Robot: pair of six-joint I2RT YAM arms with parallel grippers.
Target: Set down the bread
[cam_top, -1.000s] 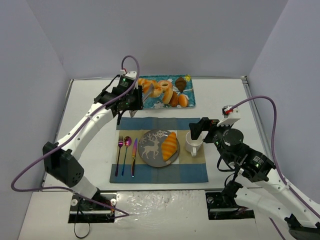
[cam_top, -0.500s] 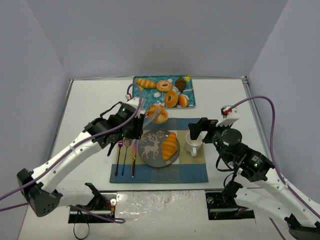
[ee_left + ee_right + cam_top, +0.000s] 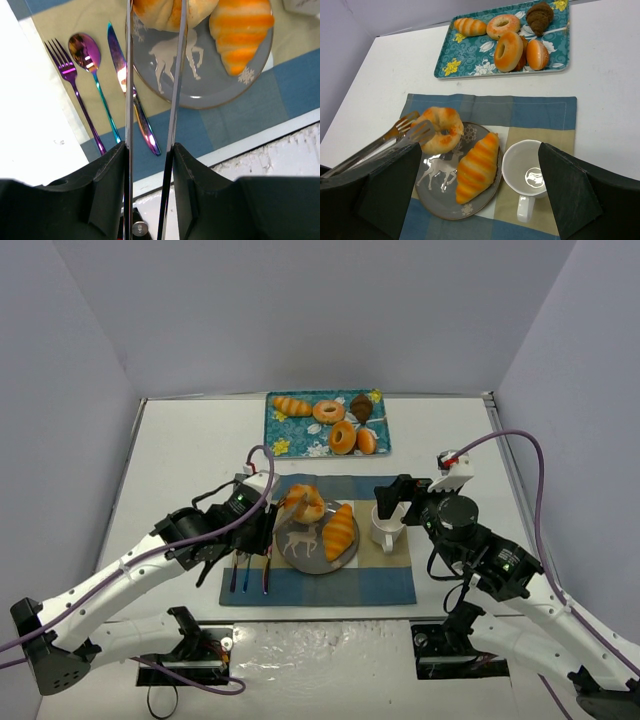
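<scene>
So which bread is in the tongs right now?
The ring doughnut pinched by the tongs over the grey plate; the striped croissant lies on it, the rest on the tray.

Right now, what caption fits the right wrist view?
A ring-shaped bread gripped in tongs hangs over the grey plate beside a croissant; white mug nearby, pastry tray beyond.

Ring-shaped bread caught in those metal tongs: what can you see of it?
The golden-brown ring-shaped bread looks lumpy and mottled, with browned orange patches around its central hole. Fork-tipped metal tongs pinch one side, holding it tilted over the far rim of the grey deer-patterned plate, close beside a striped orange croissant. Whether it touches the plate is unclear.
</scene>
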